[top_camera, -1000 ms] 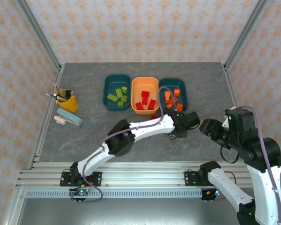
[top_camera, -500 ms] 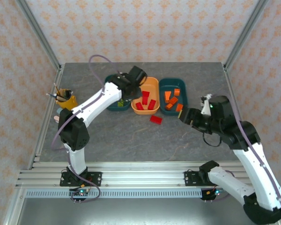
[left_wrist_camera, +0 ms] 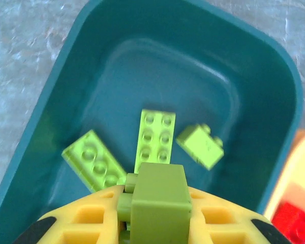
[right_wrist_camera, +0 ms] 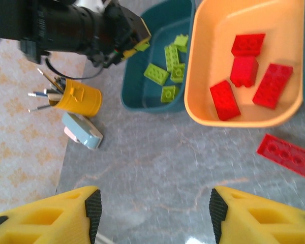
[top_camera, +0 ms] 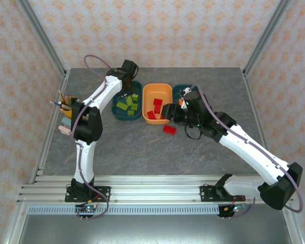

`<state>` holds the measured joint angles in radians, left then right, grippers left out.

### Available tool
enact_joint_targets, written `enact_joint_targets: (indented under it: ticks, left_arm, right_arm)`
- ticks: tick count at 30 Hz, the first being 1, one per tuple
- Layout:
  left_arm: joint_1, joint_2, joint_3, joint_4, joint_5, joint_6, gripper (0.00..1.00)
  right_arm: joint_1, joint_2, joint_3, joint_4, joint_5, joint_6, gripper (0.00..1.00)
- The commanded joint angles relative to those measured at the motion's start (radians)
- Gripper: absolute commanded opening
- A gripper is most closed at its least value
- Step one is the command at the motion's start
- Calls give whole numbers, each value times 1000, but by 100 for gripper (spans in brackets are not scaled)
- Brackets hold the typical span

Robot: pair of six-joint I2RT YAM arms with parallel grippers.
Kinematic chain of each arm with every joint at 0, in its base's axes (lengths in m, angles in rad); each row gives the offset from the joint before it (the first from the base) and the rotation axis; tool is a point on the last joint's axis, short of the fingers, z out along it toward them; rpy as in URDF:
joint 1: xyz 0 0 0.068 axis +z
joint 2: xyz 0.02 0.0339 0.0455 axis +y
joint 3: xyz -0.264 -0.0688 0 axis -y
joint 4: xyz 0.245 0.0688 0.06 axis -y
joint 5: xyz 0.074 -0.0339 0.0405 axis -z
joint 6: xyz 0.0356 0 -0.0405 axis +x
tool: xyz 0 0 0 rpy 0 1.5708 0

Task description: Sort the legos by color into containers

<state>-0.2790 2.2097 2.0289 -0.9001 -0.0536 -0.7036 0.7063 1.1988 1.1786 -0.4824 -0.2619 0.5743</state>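
My left gripper (left_wrist_camera: pixel 156 206) is shut on an olive green lego (left_wrist_camera: pixel 160 195) and hangs over the left teal container (left_wrist_camera: pixel 51 101), where five green legos (left_wrist_camera: pixel 155 134) lie. From above, the left gripper (top_camera: pixel 127 90) is at that container's (top_camera: pixel 117 109) back half. The orange container (right_wrist_camera: pixel 203 109) holds several red legos (right_wrist_camera: pixel 243 70). One flat red lego (right_wrist_camera: pixel 285 154) lies on the table in front of it (top_camera: pixel 169 129). My right gripper (right_wrist_camera: pixel 155 208) is open and empty above the table, right beside the orange container's front (top_camera: pixel 169 111). The right arm hides most of the right teal container (top_camera: pixel 199 94).
A yellow pencil cup (top_camera: pixel 72 109) and pale blue and pink erasers (top_camera: pixel 73 127) sit at the table's left side. Metal frame posts stand at the back corners. Bare grey tabletop (top_camera: pixel 142 147) stretches in front of the containers.
The left arm swung from the table's middle to the left teal container with the green lego. The right gripper moved left from the right side to the orange container's front.
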Motion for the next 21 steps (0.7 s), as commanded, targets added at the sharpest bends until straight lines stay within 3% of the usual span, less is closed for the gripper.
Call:
enact_joint_targets:
  ticks: [1,9,16,21]
  left_arm:
    - [10,78,125,8,-32,37,23]
    - [25,289,373,-52,-25,55,24]
    - [41,340,388,-27,-3,21,25]
    - [42,349,381,-35,12,19,29]
  right_arm:
    - [-3,47,-18,146,38,-9,61]
    - [-39,133,-9,183,6,22,61]
    - [-67,134,-21,166,-11,28,61]
    - [-70,118,-48,195,43,39,64]
